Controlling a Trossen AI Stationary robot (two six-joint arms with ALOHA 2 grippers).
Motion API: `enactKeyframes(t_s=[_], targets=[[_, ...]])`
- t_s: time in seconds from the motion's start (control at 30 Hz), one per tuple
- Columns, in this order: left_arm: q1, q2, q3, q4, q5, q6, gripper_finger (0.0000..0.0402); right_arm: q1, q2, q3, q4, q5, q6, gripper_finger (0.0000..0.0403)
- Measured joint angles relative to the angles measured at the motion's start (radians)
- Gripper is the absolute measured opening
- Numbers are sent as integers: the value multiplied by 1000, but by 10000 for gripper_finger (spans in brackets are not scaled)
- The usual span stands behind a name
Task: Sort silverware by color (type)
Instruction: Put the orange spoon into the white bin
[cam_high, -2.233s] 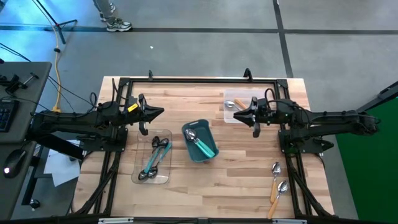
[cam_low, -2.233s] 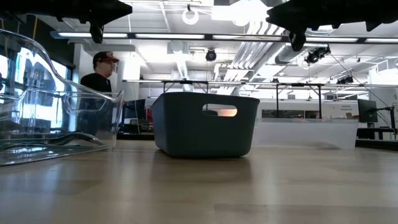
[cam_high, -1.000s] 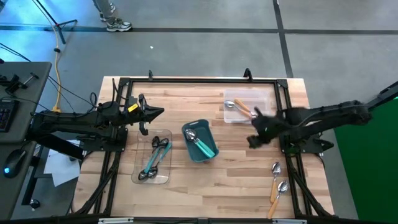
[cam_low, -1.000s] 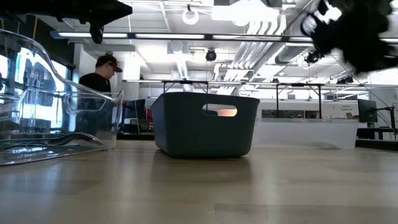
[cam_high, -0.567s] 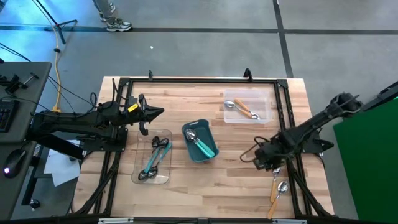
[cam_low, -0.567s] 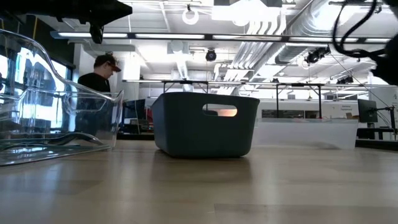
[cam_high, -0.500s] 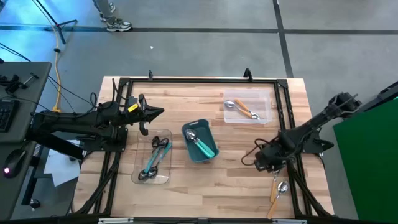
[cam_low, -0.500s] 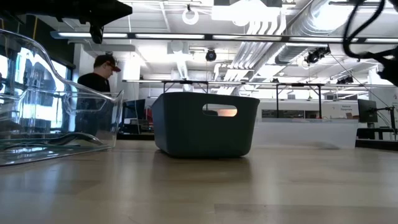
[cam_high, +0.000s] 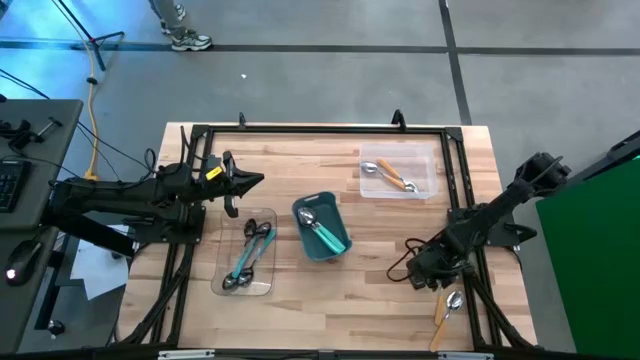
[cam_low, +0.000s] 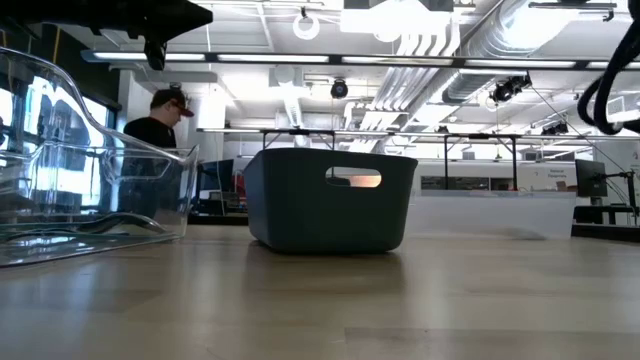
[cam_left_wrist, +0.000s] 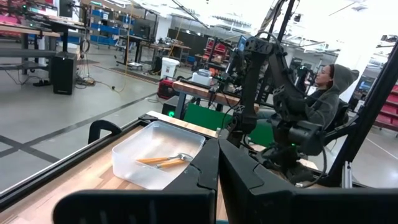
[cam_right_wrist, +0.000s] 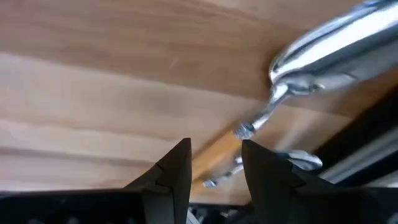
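Note:
Two orange-handled spoons lie on the wood at the table's near right; one (cam_high: 452, 303) shows fully in the high view, the other (cam_right_wrist: 323, 43) lies under my right gripper (cam_high: 425, 276). That gripper (cam_right_wrist: 216, 146) slants down over them, open, its fingers standing on either side of an orange handle (cam_right_wrist: 217, 154); whether they touch it I cannot tell. My left gripper (cam_high: 247, 183) waits shut above the table's left, level. Teal-handled spoons lie in the teal bin (cam_high: 308, 240). Dark and teal spoons lie in the left clear tray (cam_high: 262, 284). Orange-handled spoons (cam_high: 392, 175) lie in the far right tray (cam_high: 430, 170).
A black frame rail (cam_high: 320, 128) runs round the table. The bin (cam_low: 330, 200) and the left clear tray (cam_low: 80, 200) stand up from the wood. Bare wood lies between the bin and the loose spoons. A person (cam_left_wrist: 320, 93) sits beyond the table's right side.
My right gripper has swung from beside the far right tray toward the table's near edge and come down over the loose orange-handled spoons, rolling and tipping from nearly level to slanting down. The spoons have stayed where they lay.

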Motion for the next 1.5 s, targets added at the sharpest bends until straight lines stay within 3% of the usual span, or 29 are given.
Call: enactKeyframes(t_s=[0.23,0.47,0.77,0.9,1.03,1.2,1.37,1.5], targets=[[0,0,0,1,0,0,0,3,-27,-34,1,27,71,126],[0,0,0,1,0,0,0,11,-22,-78,13,-21,90,126],[0,0,0,0,-3,0,0,9,-23,-150,167,-35,117,126],[0,0,0,0,-3,0,0,10,-26,-168,195,6,118,124],[0,0,0,0,-4,0,0,4,-25,-169,196,25,92,95],[0,0,0,0,-11,0,0,5,-25,-169,191,50,80,17],[0,0,0,0,-11,-2,0,4,-24,-169,190,51,79,26],[0,0,0,0,-11,-2,0,4,-24,-170,201,55,79,9]])
